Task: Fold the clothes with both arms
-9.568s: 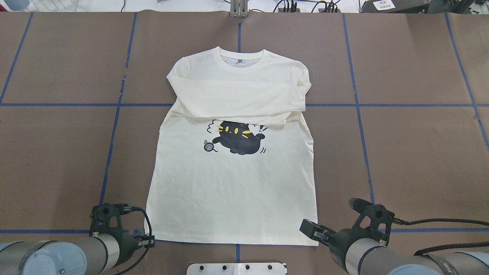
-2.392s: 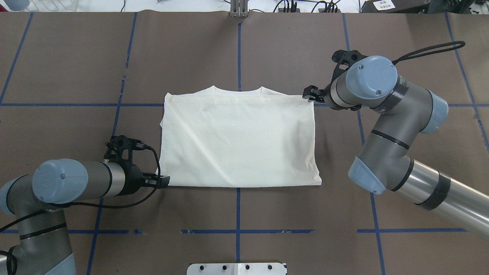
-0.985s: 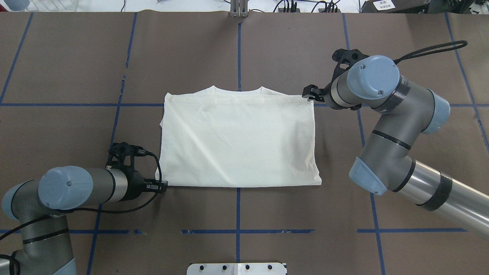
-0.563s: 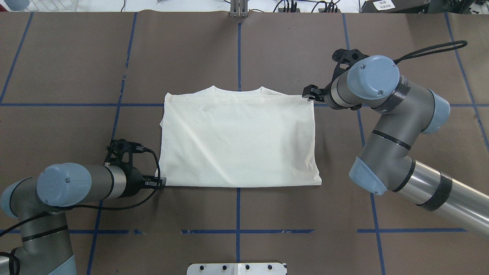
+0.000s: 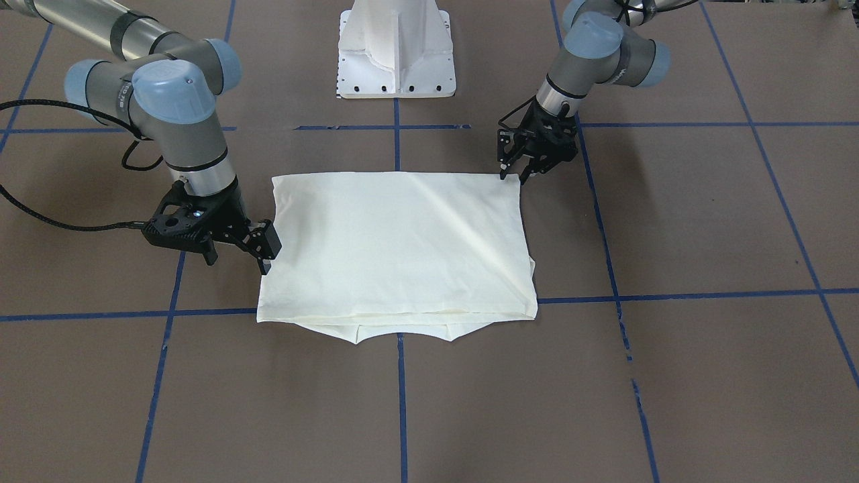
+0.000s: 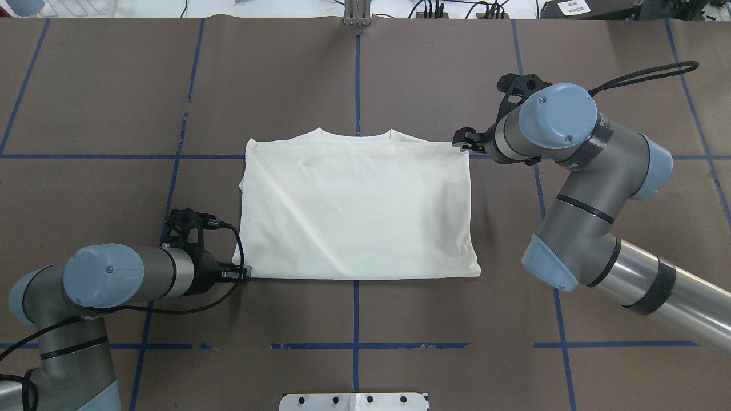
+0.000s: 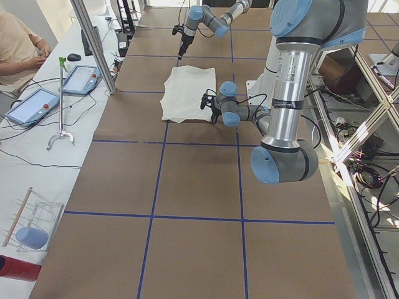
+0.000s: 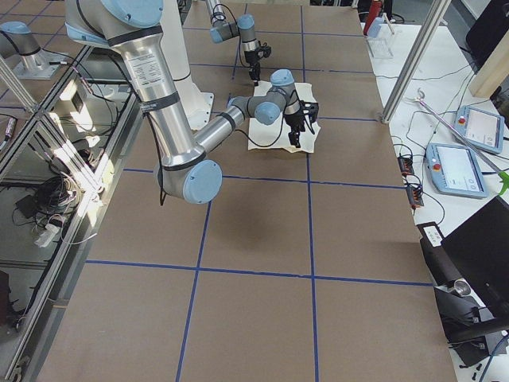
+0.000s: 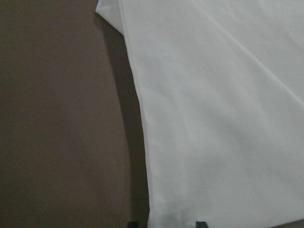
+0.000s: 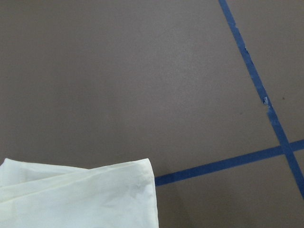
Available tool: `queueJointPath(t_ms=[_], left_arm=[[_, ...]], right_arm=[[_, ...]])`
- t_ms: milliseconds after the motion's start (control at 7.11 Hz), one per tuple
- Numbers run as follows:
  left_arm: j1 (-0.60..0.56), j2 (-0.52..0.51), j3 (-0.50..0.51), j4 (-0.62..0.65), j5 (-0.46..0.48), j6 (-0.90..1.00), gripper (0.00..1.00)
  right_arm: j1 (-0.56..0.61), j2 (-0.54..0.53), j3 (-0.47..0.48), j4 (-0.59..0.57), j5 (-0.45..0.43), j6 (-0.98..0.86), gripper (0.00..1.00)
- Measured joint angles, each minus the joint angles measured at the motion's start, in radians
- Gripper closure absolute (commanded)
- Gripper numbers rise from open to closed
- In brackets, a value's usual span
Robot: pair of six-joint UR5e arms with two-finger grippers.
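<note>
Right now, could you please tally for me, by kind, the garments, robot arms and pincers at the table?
Cream shirt: 1
Robot arms: 2, the left arm and the right arm
Pincers: 2, the left pincer and the right pincer
Total: 5

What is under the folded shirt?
Brown table and a blue tape line run under the shirt. Its neckline peeks from beneath the top layer; the rest is hidden.
</note>
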Motion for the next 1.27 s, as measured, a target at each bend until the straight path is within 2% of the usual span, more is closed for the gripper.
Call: queueJointPath(t_ms=[141, 563, 844, 1126, 1266], left_arm=[[0.001, -0.002, 0.001, 0.000, 0.000, -0.002, 1.00], [-0.011, -0.001, -0.004, 0.000, 0.005, 0.005, 1.00], [-0.075, 0.001, -0.006, 0.001, 0.011, 0.104, 1.00], [-0.199, -0.020, 0.060, 0.004, 0.007, 0.260, 1.00], [-0.268, -0.082, 0.143, 0.005, 0.006, 0.326, 1.00]], right_arm=[[0.000, 0.000, 0.000, 0.000, 0.000, 0.000, 0.00], [0.000, 0.001, 0.001, 0.000, 0.000, 0.001, 0.00], [0.000, 0.000, 0.001, 0.000, 0.000, 0.004, 0.00], [0.000, 0.001, 0.002, 0.000, 0.000, 0.009, 0.00], [0.000, 0.001, 0.002, 0.000, 0.000, 0.010, 0.00]])
